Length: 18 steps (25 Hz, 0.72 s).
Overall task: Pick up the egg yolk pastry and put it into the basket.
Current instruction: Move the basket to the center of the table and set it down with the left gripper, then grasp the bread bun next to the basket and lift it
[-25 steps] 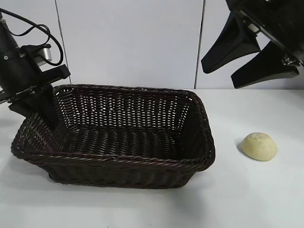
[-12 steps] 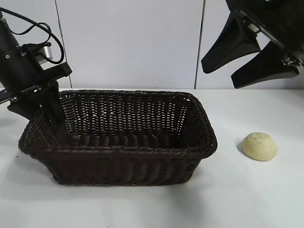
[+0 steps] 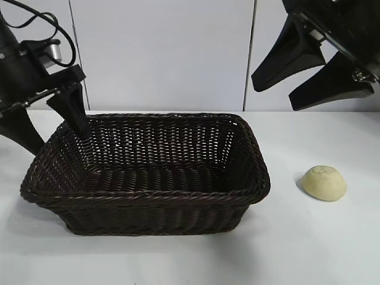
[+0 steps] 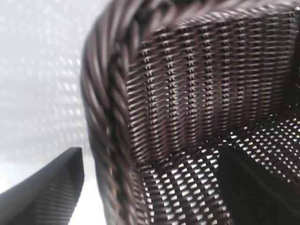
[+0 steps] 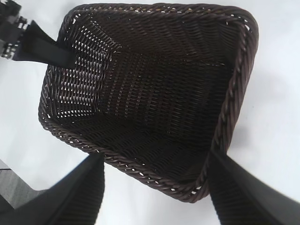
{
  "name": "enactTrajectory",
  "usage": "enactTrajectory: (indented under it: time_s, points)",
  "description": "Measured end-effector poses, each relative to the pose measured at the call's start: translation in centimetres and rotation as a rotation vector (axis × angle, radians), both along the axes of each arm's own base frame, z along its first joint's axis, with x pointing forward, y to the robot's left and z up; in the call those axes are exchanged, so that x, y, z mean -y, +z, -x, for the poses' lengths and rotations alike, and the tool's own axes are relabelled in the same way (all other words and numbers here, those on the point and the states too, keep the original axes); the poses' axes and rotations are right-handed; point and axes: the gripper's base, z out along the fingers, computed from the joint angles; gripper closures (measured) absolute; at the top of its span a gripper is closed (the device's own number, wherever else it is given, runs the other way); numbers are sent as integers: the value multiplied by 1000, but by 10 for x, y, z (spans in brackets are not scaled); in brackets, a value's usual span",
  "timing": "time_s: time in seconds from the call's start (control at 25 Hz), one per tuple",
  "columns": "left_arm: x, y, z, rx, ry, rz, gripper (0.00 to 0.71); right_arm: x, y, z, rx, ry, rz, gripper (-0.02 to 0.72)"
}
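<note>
Our left gripper (image 3: 52,122) has its fingers spread wide over the basket's (image 3: 148,193) left rim, one inside and one outside. Our right gripper (image 3: 312,65) hangs high, fingers wide and empty. The pastry (image 3: 324,182) sits on the surface (image 3: 309,243), right of the basket. We should drop the right gripper straight down over it and squeeze gently.

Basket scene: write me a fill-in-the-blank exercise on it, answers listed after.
1. The egg yolk pastry lies on the ____, outside the basket.
2. The left gripper straddles the basket's ____.
3. The right gripper hangs open ____ the table.
4. The basket holds ____.

Answers: table; rim; above; nothing
</note>
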Motion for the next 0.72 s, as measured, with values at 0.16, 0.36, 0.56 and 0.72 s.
enactTrajectory:
  time_s: [0.16,0.36,0.56,0.72]
  points:
    - [-5,22,7,53,-4,-45,139,0,0,0,0,0,0,239]
    - [-20,26,8,64,32,-203,139,0,0,0,0,-1,0,239]
    - [-32,24,7,69,62,-338,139,0,0,0,0,-1,0,239]
    - [-35,24,7,75,58,-372,139,0,0,0,0,-1,0,239]
